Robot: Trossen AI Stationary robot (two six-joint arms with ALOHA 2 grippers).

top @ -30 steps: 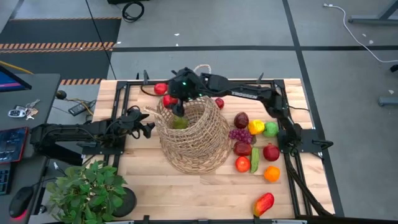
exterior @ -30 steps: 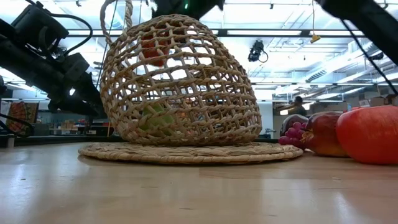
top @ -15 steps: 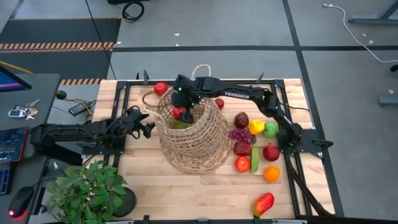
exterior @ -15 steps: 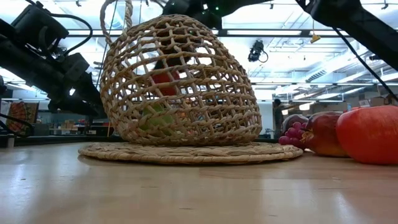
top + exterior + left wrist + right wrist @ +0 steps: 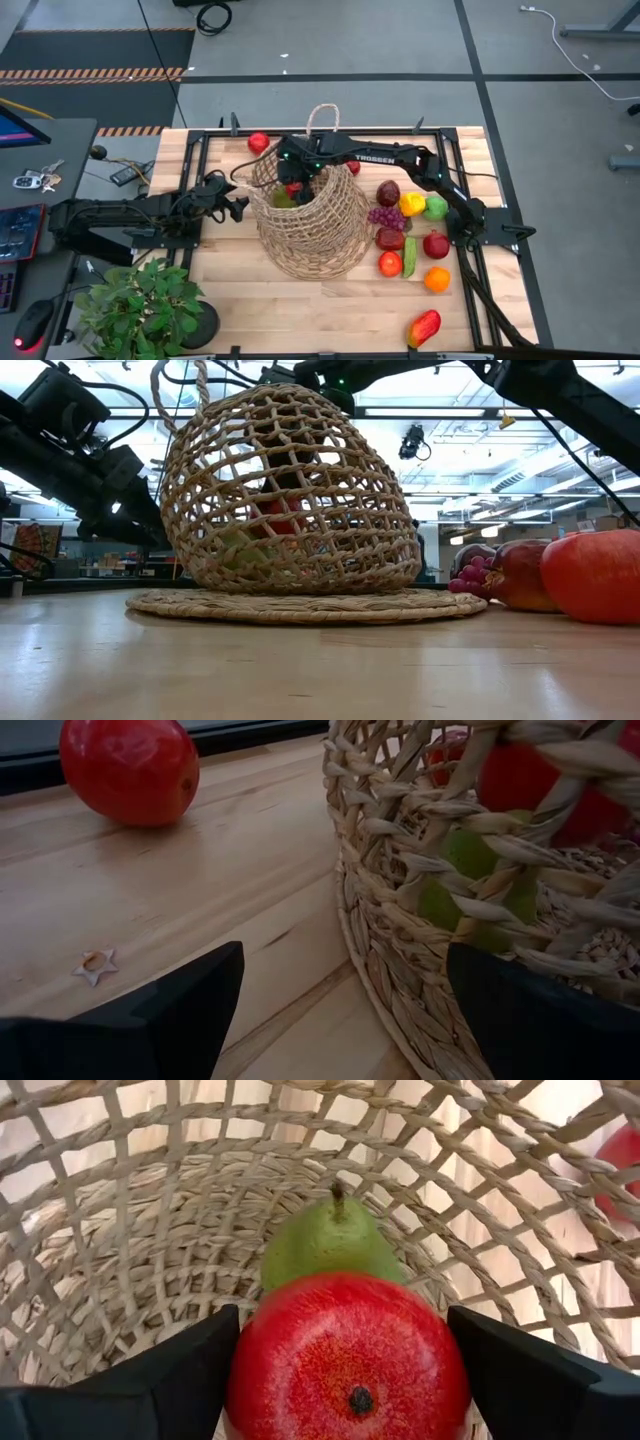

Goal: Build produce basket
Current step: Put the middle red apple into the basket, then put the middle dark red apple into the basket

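While the right gripper [image 5: 293, 186] reaches down into the basket [image 5: 310, 225], a red apple [image 5: 347, 1358] sits between its widely spread fingers [image 5: 150, 1385].

In the right wrist view the apple fills the gap between the two dark fingers, with a green pear [image 5: 330, 1240] just behind it on the basket's woven floor; whether the pads press the apple or merely flank it cannot be told. The left gripper [image 5: 237, 207] waits just beside the basket's wall, fingers spread and empty, a red tomato [image 5: 128, 770] lying apart on the table [image 5: 300, 300]. More produce [image 5: 405, 235] lies clustered near the basket's other side.
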